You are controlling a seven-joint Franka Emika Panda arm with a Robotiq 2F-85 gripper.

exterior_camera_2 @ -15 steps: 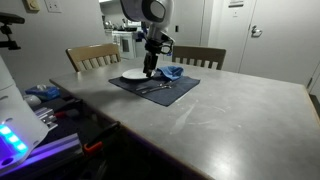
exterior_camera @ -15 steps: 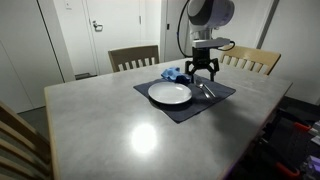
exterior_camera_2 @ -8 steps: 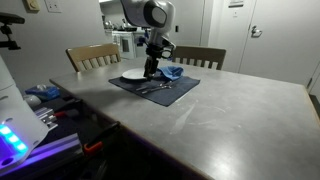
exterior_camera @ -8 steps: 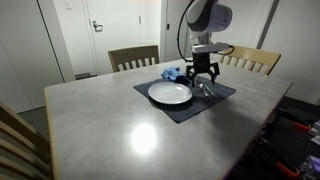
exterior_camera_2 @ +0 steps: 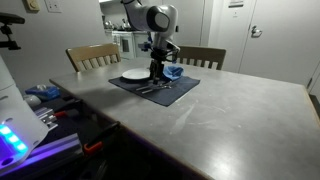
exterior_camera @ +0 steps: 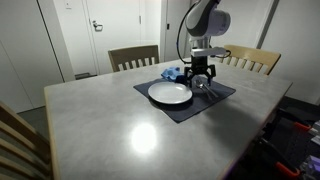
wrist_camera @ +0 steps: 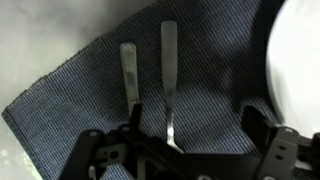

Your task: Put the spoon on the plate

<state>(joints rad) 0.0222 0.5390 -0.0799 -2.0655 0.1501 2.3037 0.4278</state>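
Hanging wide open above the placemat [wrist_camera: 90, 110], the hand [wrist_camera: 195, 130] is straddling one silver utensil [wrist_camera: 168, 70]; the plate [wrist_camera: 297, 70] is lying just beside

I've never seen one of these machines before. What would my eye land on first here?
Probably the robot's hand, poised open over a dark blue placemat on a big grey table. A glossy white plate sits on that mat. The wrist view shows two slim silver utensils lying side by side next to the plate, right under the hand.
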